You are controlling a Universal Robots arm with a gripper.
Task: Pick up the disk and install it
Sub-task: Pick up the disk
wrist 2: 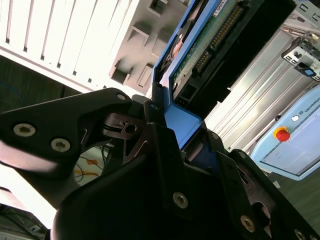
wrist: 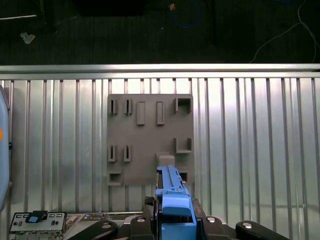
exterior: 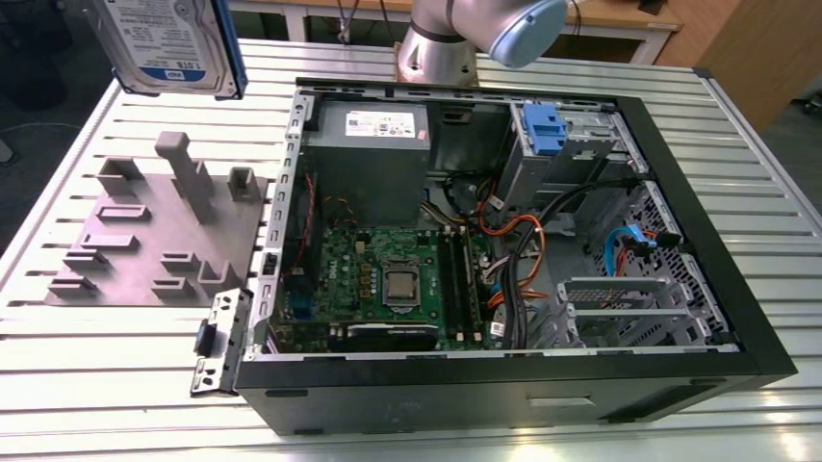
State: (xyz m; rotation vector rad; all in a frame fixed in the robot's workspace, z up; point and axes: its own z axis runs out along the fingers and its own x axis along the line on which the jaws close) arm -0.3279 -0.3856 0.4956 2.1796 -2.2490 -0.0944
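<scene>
The disk [exterior: 169,43], silver with a white-and-blue label and a blue carrier frame, hangs high above the table at the exterior view's far left, over the grey holder plate [exterior: 154,236]. In the second wrist view my gripper [wrist 2: 177,132] is shut on the blue carrier [wrist 2: 184,120], with the black fingers [wrist 2: 157,135] clamping its end and the disk's green circuit-board side [wrist 2: 200,47] facing the camera. The first wrist view looks straight down along the disk's blue edge [wrist: 172,197], held in the gripper [wrist: 175,222], onto the holder plate [wrist: 150,135].
An open black computer case [exterior: 719,318] lies on the slatted metal table [exterior: 77,385], with a fixed blue caddy [exterior: 545,130], a grey power supply [exterior: 370,154] and a motherboard [exterior: 385,279] inside. The arm's base [exterior: 444,43] stands behind the case. Upright posts [exterior: 180,168] rise from the plate.
</scene>
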